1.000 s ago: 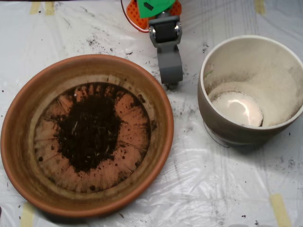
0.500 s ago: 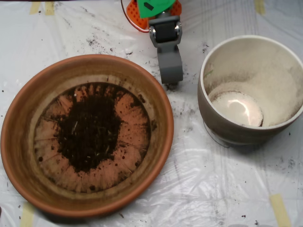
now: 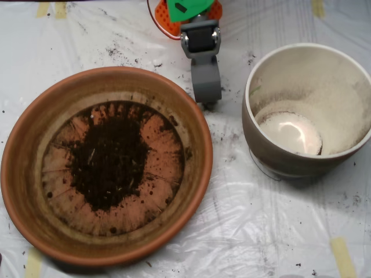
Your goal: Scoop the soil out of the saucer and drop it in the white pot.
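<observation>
**A:** Start at the left. What sits there?

**B:** A large, round, shallow terracotta-orange clay saucer (image 3: 23,174) with a raised rim. Its inner wall is smooth and stained a duller brown; its flat base carries fine ridges that fan outward from the middle.

**A:** And the soil?

**B:** Dark brown-black crumbly potting soil (image 3: 109,162) lies in a rough, ragged patch at the centre of the saucer's base, with pale little fibres in it and loose crumbs scattered toward the edge of the base. It is mostly in the saucer, thin enough that orange ridges show around it.

**A:** What is under everything?

**B:** A wrinkled, glossy sheet of clear plastic (image 3: 232,231) over a white table, held by strips of yellowish tape (image 3: 343,256), with black specks of dirt strewn about.

**A:** Moving right, the arm?

**B:** The grey plastic clamshell scoop (image 3: 207,95) hangs from the top edge, below a silver-and-black joint block (image 3: 200,39) and an orange and green part. It is smooth, matte and rounded, its tip just beside the saucer's upper right rim, between saucer and pot.

**A:** Open or closed?

**B:** From above its two shells appear to meet as one narrow body with no gap, so it looks closed, and I see nothing in it.

**A:** And furthest right?

**B:** A round, deep, off-white ceramic pot (image 3: 278,156) with a thick rim, greyish outside. Its inner wall is dusty and grainy; the bottom is a smooth, shiny pale disc.
</observation>
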You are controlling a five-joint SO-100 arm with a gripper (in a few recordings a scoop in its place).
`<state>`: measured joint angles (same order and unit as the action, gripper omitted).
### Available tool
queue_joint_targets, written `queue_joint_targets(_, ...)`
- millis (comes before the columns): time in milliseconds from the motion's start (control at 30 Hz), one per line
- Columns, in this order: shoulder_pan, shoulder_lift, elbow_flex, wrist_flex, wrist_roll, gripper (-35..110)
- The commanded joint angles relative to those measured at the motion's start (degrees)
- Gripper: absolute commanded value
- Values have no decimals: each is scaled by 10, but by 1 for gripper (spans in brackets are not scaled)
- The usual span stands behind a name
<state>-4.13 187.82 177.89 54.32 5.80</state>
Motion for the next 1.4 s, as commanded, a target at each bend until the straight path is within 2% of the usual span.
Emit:
queue_joint_targets(0,-6,40,-9,-4,1,0)
queue_joint_targets(267,-11,40,-11,-20,-13,4)
queue_joint_targets(633,-63,40,-129,23,-58,14)
queue_joint_targets(1000,31,4,-231,32,-16,23)
queue_joint_targets(1133,114,-127,-307,32,20,23)
queue_joint_targets(1267,173,-264,-377,34,-12,20)
queue_joint_targets(1367,192,-279,-359,5,-42,23)
